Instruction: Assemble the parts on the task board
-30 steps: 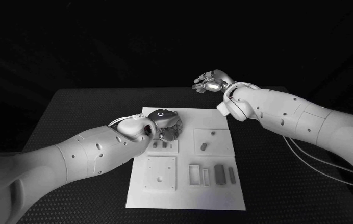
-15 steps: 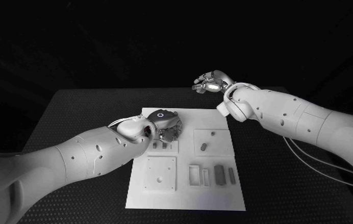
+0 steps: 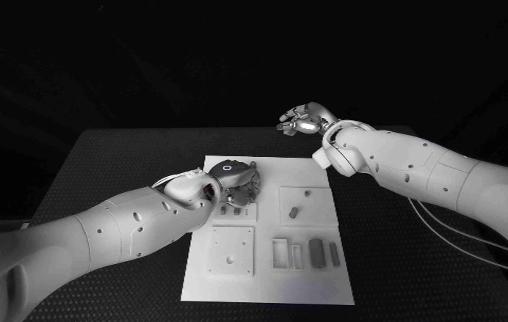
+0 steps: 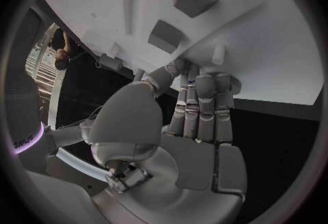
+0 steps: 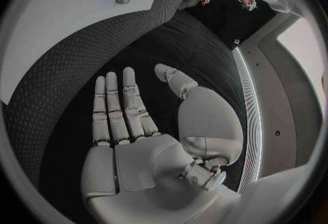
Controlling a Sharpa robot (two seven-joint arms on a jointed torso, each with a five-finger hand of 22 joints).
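A black, dotted-texture table (image 3: 127, 153) stands in a dark room, blackness behind it.

Printed lettering shows on an arm, but no readable text, labels, brands or numbers on hands or board.

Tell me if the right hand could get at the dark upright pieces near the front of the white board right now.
Probably yes. The right hand is open above the table's far edge, and nothing covers those pieces on the board; the left hand works farther back.

Probably a robotics lab: a black table (image 3: 117, 161) bears a white task board (image 3: 318, 278), with darkness all round.
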